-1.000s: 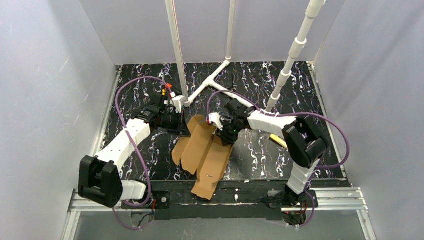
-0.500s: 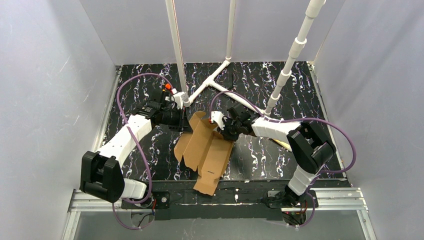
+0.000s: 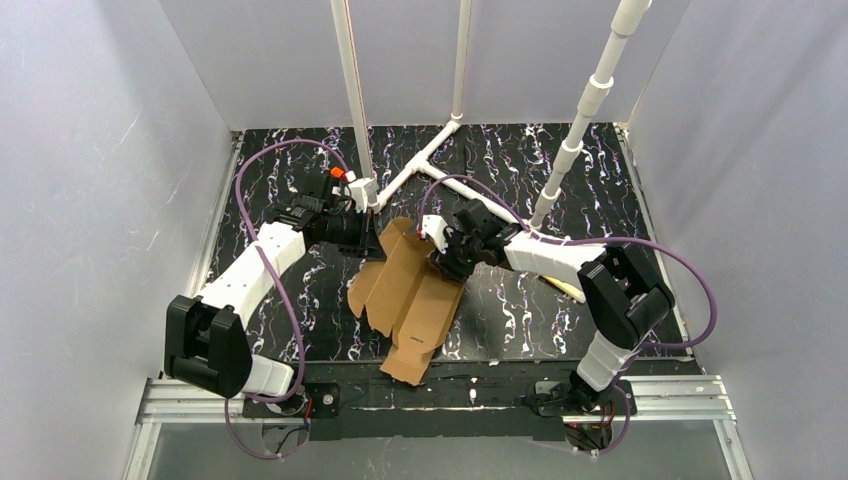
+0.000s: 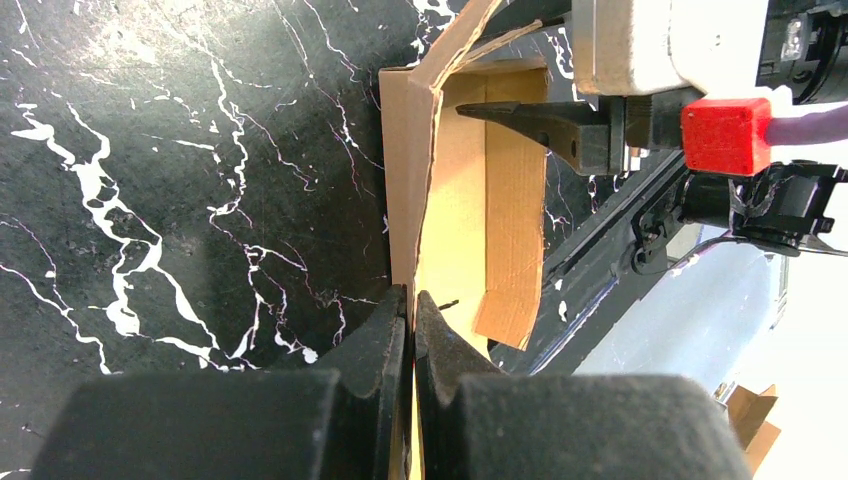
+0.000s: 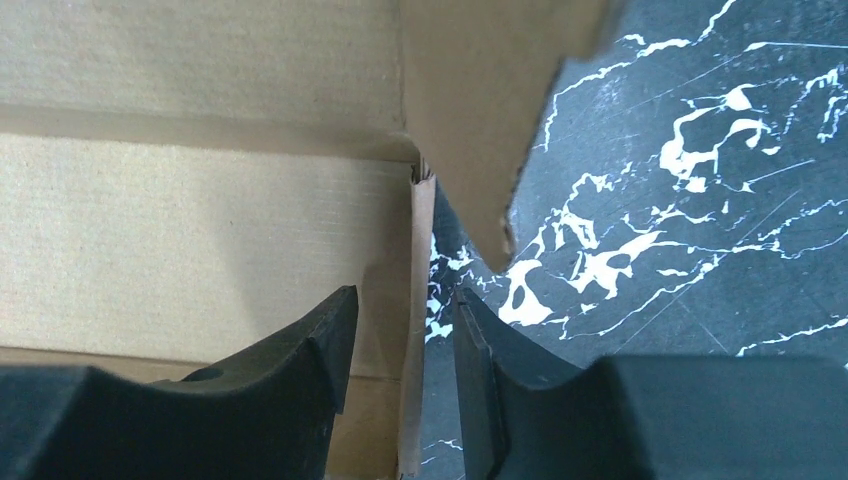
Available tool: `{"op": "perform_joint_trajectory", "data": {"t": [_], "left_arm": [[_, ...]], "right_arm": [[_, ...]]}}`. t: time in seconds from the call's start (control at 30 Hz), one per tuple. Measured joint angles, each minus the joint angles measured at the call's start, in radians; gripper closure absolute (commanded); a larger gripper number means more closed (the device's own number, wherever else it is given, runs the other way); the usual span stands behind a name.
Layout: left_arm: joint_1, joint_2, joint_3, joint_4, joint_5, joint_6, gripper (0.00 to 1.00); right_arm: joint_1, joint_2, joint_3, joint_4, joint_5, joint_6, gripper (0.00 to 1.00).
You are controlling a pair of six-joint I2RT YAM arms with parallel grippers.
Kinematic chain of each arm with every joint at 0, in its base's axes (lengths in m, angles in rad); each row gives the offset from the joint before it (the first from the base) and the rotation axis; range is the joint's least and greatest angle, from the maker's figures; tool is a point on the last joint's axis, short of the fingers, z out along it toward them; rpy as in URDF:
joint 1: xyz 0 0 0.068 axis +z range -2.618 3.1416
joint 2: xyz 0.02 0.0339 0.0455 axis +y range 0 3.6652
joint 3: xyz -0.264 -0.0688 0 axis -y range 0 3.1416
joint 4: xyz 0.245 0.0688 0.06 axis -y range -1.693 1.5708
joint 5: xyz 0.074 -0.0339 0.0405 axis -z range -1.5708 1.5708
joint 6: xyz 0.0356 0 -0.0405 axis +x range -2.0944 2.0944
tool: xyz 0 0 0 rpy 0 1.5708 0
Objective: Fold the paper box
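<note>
The paper box (image 3: 412, 300) is a partly folded brown cardboard sheet lying in the middle of the black marbled table, with its far flaps raised. My left gripper (image 3: 374, 241) is shut on the upright far-left flap. In the left wrist view the fingertips (image 4: 398, 312) pinch that flap's edge, and the box (image 4: 462, 210) opens beyond them. My right gripper (image 3: 441, 262) is at the box's far-right side. In the right wrist view the gripper (image 5: 405, 325) is open and straddles a thin upright wall edge of the box (image 5: 200, 220), with a gap beside the right finger.
A frame of white pipes (image 3: 420, 165) stands at the back of the table, close behind both grippers. A yellow object (image 3: 558, 284) lies partly under the right arm. The box's near end (image 3: 400, 368) reaches the table's front rail.
The right gripper's jaws have opened wider around the box wall. Both grippers and the box's far end have shifted slightly toward the back, and the box's near end has drawn in slightly but still reaches the rail.
</note>
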Motion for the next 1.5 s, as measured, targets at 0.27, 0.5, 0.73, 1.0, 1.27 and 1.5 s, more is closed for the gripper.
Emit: {"op": "perform_joint_trajectory", "data": {"t": [0.27, 0.5, 0.73, 1.0, 1.27, 1.5], "left_arm": [[0.0, 0.007, 0.009, -0.01, -0.002, 0.002, 1.0], [0.0, 0.01, 0.016, 0.005, -0.003, -0.014, 1.0], [0.0, 0.01, 0.016, 0.029, -0.003, -0.028, 1.0], [0.0, 0.01, 0.013, 0.042, -0.025, -0.037, 1.0], [0.0, -0.003, -0.029, 0.072, -0.045, -0.052, 1.0], [0.0, -0.061, -0.075, 0.084, -0.05, -0.063, 1.0]], "right_arm": [[0.0, 0.002, 0.014, 0.034, 0.025, 0.009, 0.87], [0.003, -0.012, -0.051, 0.152, 0.065, 0.004, 0.93], [0.007, -0.033, -0.08, 0.2, 0.093, -0.002, 0.67], [-0.001, -0.044, -0.075, 0.143, 0.082, -0.034, 0.4], [-0.086, -0.23, -0.075, 0.068, -0.068, -0.079, 0.35], [-0.216, -0.325, -0.076, 0.039, -0.272, -0.118, 0.02]]}}
